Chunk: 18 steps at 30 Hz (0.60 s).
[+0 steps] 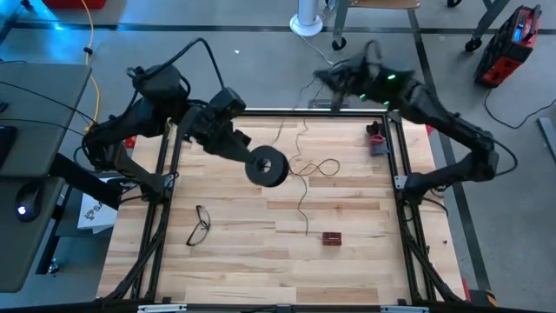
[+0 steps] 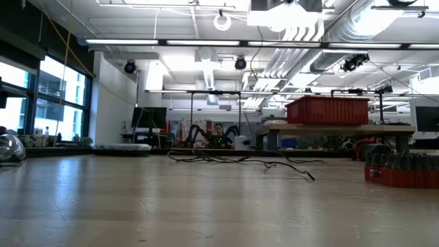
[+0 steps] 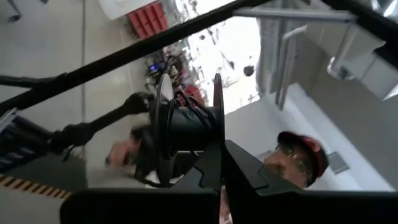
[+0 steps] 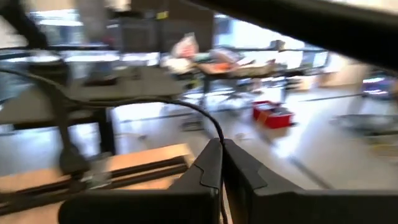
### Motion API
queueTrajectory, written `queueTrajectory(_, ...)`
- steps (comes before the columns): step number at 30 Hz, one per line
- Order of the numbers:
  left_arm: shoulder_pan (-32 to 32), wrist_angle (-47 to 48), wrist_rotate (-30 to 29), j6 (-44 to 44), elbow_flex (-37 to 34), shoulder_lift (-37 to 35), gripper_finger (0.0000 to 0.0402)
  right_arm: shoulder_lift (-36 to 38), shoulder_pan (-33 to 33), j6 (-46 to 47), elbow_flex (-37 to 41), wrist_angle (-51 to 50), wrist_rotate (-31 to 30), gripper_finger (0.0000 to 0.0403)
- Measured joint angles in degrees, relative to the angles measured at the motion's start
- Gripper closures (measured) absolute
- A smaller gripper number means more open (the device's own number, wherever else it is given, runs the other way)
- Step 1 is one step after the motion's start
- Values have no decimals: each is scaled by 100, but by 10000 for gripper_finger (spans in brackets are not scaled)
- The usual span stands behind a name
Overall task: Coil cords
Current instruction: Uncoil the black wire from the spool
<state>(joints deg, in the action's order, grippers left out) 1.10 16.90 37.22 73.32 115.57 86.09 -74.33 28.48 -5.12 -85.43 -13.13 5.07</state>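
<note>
The small round black reel (image 1: 266, 165), pale at its centre, is held over the table's middle by my left gripper (image 1: 250, 155), which is shut on it. The thin dark wire (image 1: 304, 174) runs from the reel, lies in loose loops on the wood and rises toward the far edge. There my right gripper (image 1: 330, 78) is shut on it. In the low view the wire (image 2: 240, 160) lies slack on the table; neither gripper shows there. My left gripper pinches the rim of one reel flange (image 3: 217, 127) between its two fingers. Wire windings (image 3: 189, 109) show between the two flanges. The reel is lifted clear of the table. My right gripper pinches the thin wire (image 4: 219, 138) between its two fingertips. The wire arcs away from the fingers, slack, toward the table. The held part is lifted above the table's far edge.
Black-framed eyeglasses (image 1: 200, 224) lie near the table's left front. A small red-brown block (image 1: 331, 237) lies toward the front. A red and grey object (image 1: 376, 137) stands at the far right corner. A black frame (image 1: 165, 156) borders the table. A person (image 3: 298, 158) shows beyond it.
</note>
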Motion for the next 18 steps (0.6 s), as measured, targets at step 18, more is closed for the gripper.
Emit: queueTrajectory(18, 523, 2970, -441, -1922, 0, -676, 401, 1912, 1324, -85, -2, -1310, -803, 403)
